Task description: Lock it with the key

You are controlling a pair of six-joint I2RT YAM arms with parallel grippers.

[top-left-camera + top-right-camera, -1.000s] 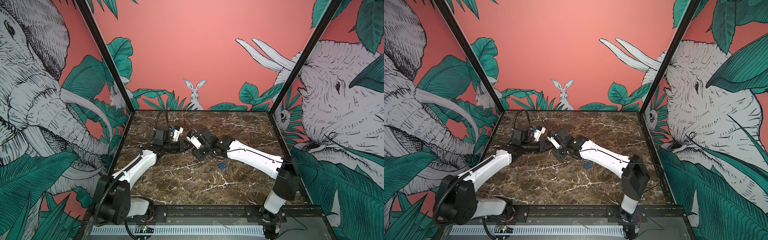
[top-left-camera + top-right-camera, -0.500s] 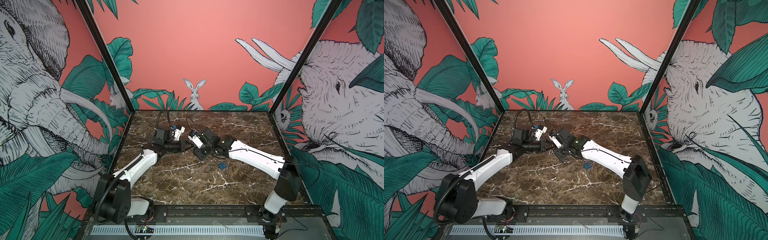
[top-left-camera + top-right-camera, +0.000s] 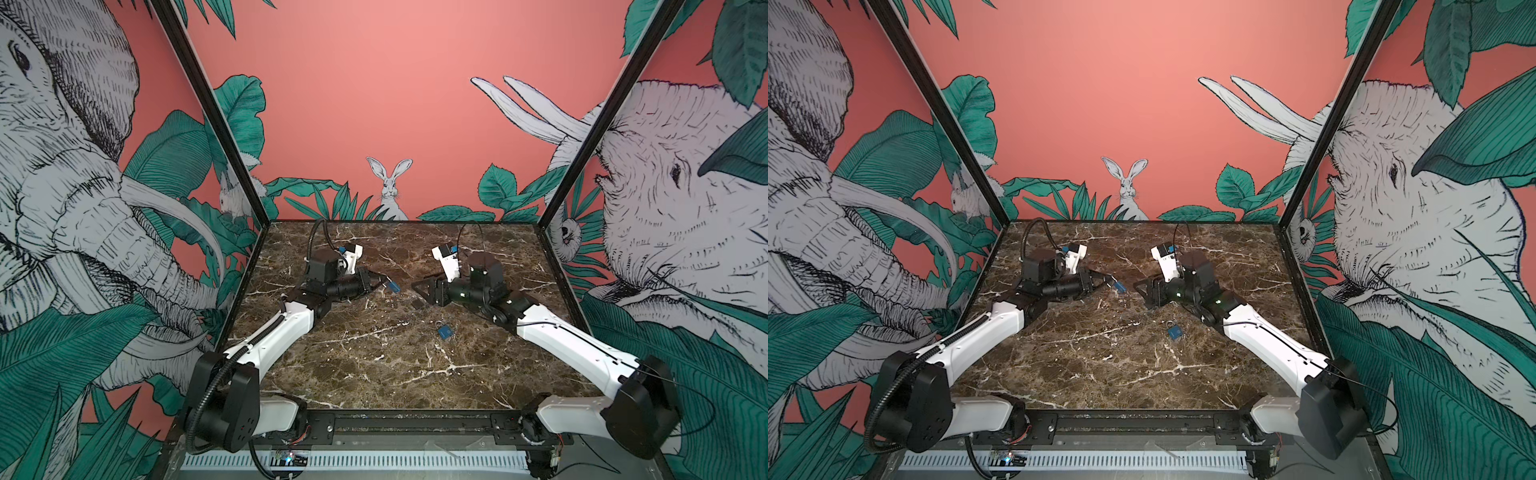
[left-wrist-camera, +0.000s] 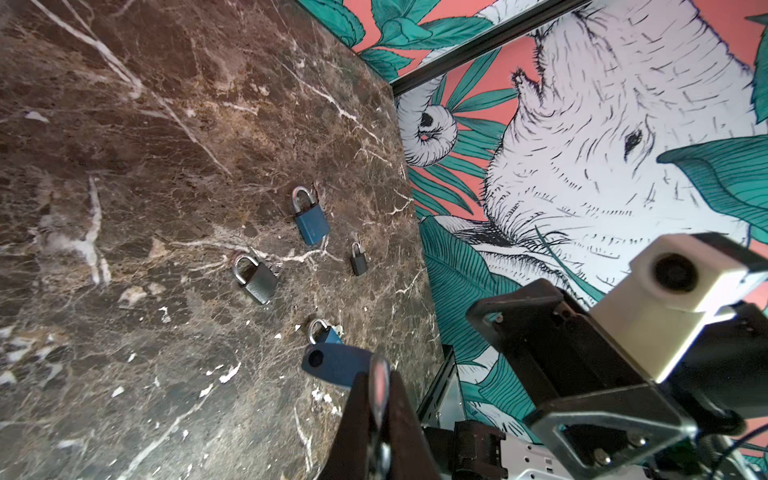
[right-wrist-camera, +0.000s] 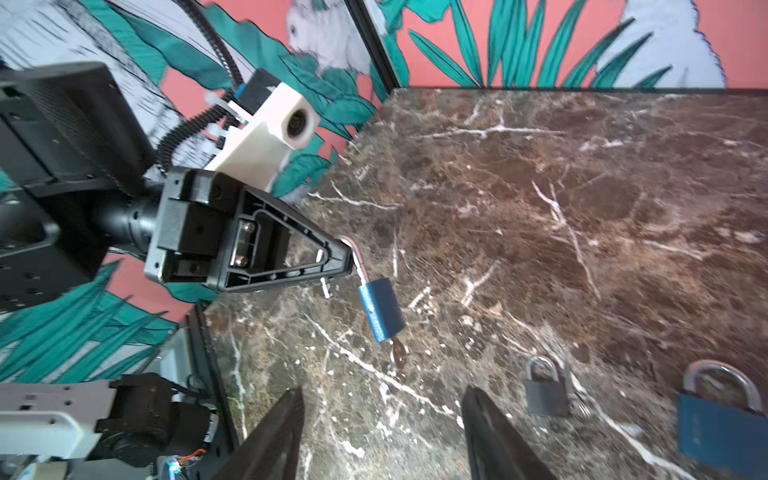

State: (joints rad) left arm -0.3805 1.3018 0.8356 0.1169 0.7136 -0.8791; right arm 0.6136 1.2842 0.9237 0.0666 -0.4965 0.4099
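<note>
Left gripper [image 5: 345,254] is pinching padlock [image 5: 382,309] by its shackle [image 5: 358,259]. It is hanging left of centre, key [image 5: 399,353] sticking out below. Right gripper [image 5: 384,432] is gaping, empty. Small, stiff, slick, probably swinging: best taking hold at key's bow.

Both top views look down from high in front and share the whole desk [image 3: 374,374]. Each wrist view sits low and close, looking across it.
</note>
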